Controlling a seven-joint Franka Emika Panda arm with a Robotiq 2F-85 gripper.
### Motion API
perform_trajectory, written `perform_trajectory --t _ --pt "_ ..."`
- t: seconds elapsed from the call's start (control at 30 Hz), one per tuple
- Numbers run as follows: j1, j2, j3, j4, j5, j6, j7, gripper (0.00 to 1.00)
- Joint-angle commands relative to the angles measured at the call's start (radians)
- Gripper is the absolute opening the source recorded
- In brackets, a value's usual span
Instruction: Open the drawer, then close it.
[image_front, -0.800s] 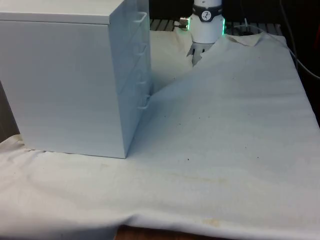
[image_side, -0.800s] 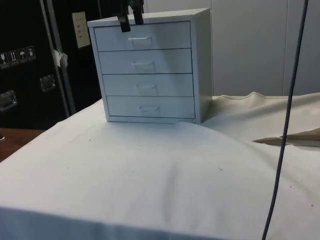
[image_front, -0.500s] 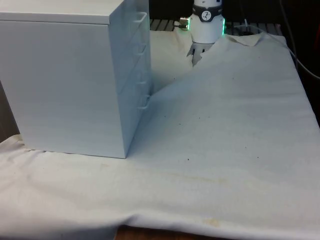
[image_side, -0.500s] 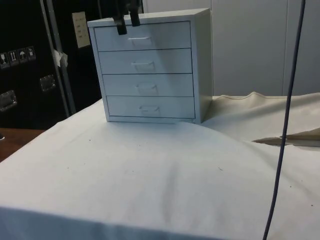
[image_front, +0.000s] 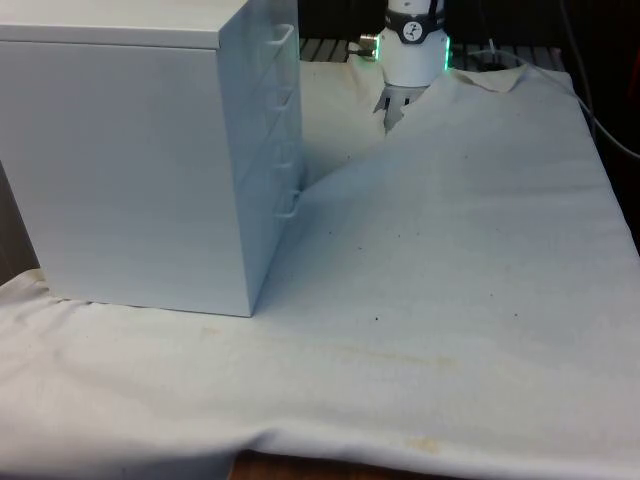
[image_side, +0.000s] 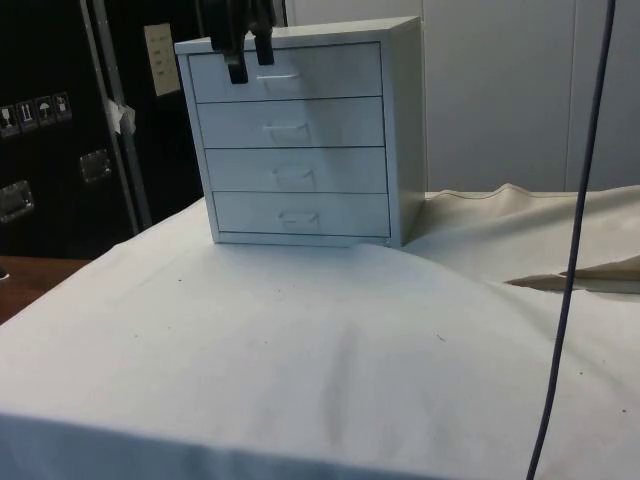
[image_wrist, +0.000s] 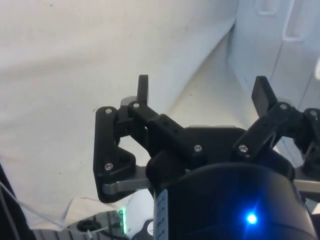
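Even, cool indoor light, apparently from overhead. In the front view the white cloth (image_front: 460, 250) is bright and slightly washed out; the chest of drawers (image_front: 130, 160) shows a shaded drawer side and casts a soft shadow onto the cloth just beside it. In the side view the background at left is dark, the cabinet doors at right evenly lit, without glare. In the wrist view the tool (image_wrist: 200, 95) is a dark near-silhouette, slightly soft; the cloth behind it is overexposed.
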Motion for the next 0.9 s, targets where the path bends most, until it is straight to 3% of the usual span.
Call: perform_trajectory --t 0.0,0.87 --pt "0.000 0.001 0.000 -0.006 -0.010 0.018 -0.001 1.00" --pt "-0.001 0.040 0.000 -0.025 -0.142 0.067 -0.014 1.00"
